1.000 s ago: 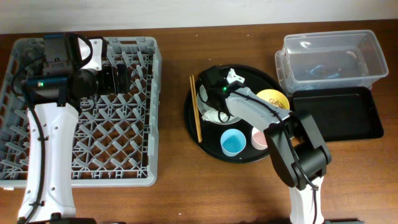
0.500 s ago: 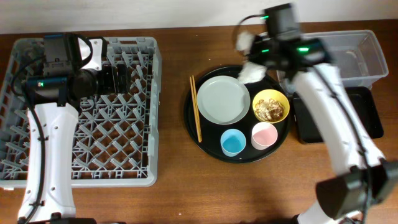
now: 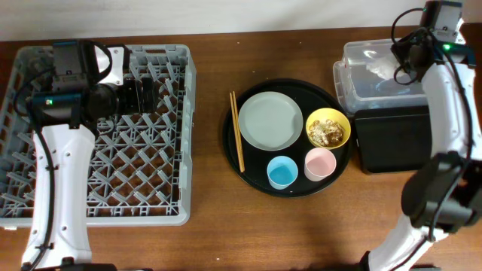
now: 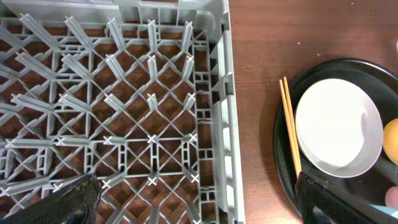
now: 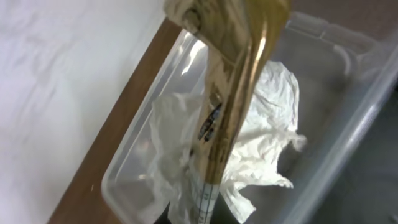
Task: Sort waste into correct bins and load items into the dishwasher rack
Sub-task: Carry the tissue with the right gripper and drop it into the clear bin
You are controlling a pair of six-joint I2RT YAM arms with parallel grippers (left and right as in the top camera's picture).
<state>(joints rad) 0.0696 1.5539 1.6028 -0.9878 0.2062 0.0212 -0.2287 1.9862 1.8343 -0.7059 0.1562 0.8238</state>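
My right gripper (image 3: 404, 60) is over the clear tub (image 3: 345, 74), shut on a crumpled white napkin (image 3: 376, 71). In the right wrist view the napkin (image 5: 267, 124) hangs round my fingers (image 5: 211, 205) inside the tub (image 5: 134, 155). My left gripper (image 3: 147, 92) is open and empty over the grey dishwasher rack (image 3: 113, 165). The left wrist view shows its spread fingertips (image 4: 199, 199) above the rack's lattice (image 4: 149, 112). A pale plate (image 3: 271, 120), a yellow bowl (image 3: 328, 128) of beige scraps, a blue cup (image 3: 282, 172), a pink cup (image 3: 320, 163) and chopsticks (image 3: 237, 132) lie on the round black tray (image 3: 241, 162).
The shallow black rectangular tray (image 3: 395, 139) sits right in front of the clear tub. The plate (image 4: 339, 127) and chopsticks (image 4: 290, 127) also show in the left wrist view. Bare wooden table lies between the rack and the round tray.
My right arm lifted the napkin off the plate on the round tray and swung right and back to the clear tub. The plate is now uncovered. The left arm has not moved.
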